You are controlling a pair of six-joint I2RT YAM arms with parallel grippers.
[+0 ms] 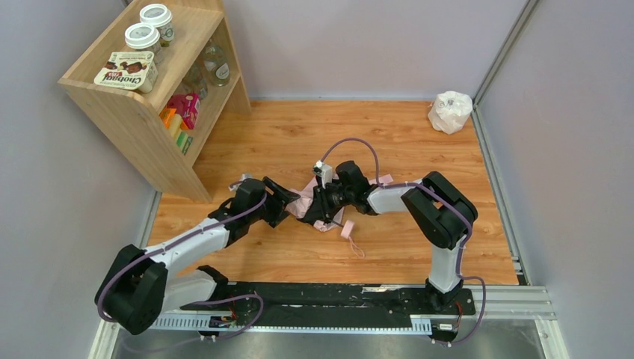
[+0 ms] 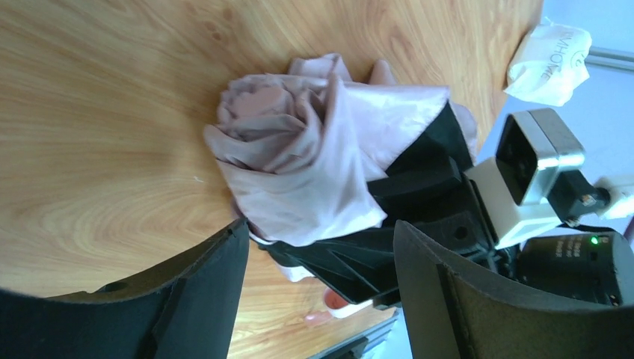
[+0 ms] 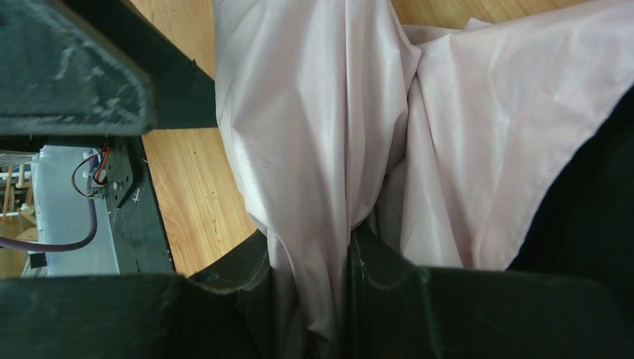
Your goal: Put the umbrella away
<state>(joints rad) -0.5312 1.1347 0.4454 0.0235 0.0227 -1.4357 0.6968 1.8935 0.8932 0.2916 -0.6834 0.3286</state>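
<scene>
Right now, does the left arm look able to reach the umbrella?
Probably yes: the left pincer is open, the umbrella lies just ahead with nothing between; the right pincer grips it alongside.

Black-and-white arms (image 1: 193,241), purple cables (image 1: 351,139)

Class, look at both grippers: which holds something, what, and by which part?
The right gripper pinches the pale pink fabric folding umbrella by a fold of its loose canopy cloth. The left gripper stands open, holding nothing.
</scene>
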